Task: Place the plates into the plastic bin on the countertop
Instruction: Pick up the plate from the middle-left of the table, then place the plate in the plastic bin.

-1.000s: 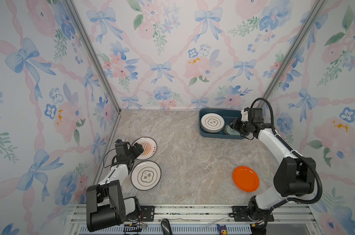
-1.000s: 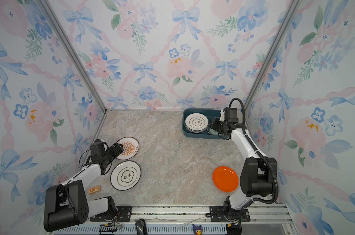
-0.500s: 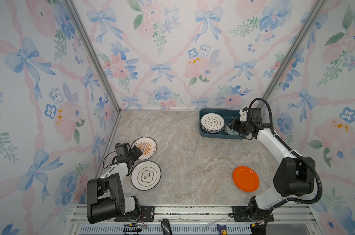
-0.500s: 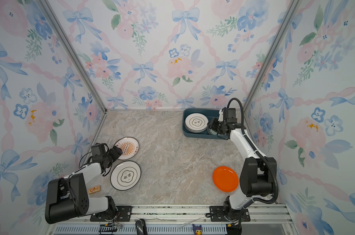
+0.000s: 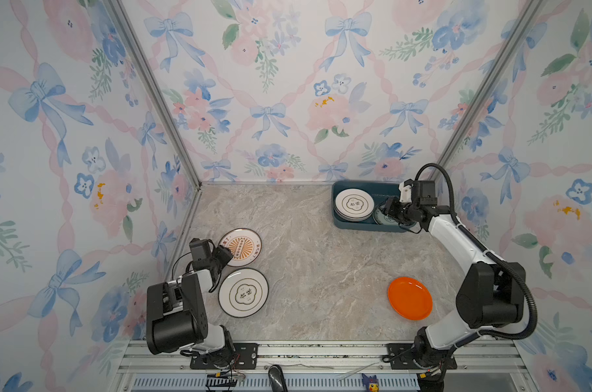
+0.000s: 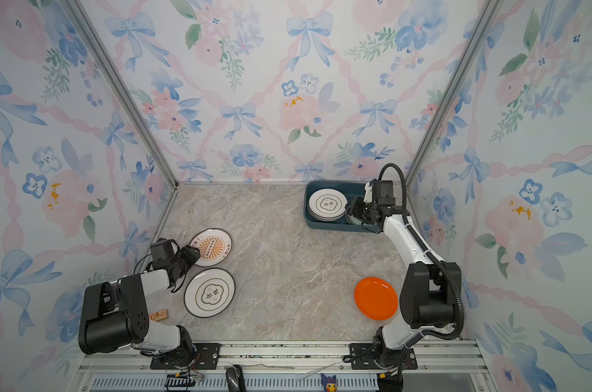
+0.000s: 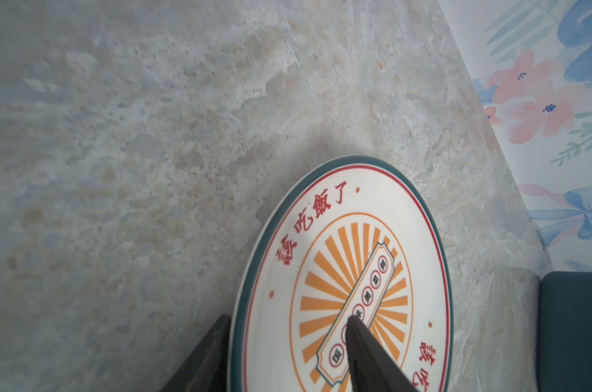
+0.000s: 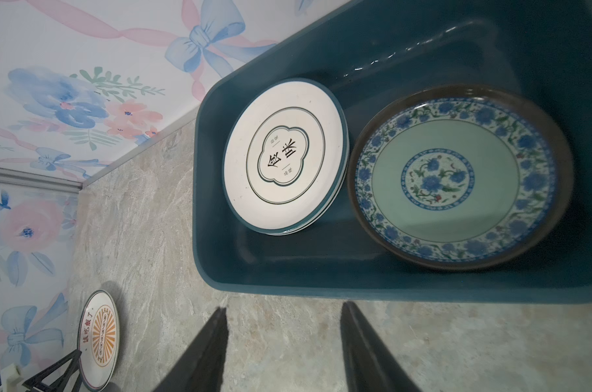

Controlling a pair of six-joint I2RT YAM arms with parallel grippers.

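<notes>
A white plate with an orange sunburst (image 5: 242, 247) (image 7: 355, 271) lies at the left of the countertop (image 5: 304, 254). My left gripper (image 5: 228, 253) (image 7: 286, 320) is closing on its near rim, one finger under the edge and one on its face. A dark-emblem plate (image 5: 243, 292) lies just in front of it. An orange plate (image 5: 410, 298) lies at the front right. The teal plastic bin (image 5: 355, 225) (image 8: 321, 281) holds a stack topped by an emblem plate (image 8: 284, 156) and a blue-green patterned plate (image 8: 457, 176). My right gripper (image 5: 391, 212) (image 8: 282, 309) hovers open and empty by the bin's right part.
Floral walls close in the countertop on three sides, and the bin stands against the back right corner. A small tan block (image 6: 159, 315) lies beside the left arm's base (image 5: 176, 305). A metal rail (image 5: 321, 349) runs along the front edge.
My left gripper's jaws are closing onto the sunburst plate's rim after standing wide. The right arm has hardly moved and stays open by the bin.
</notes>
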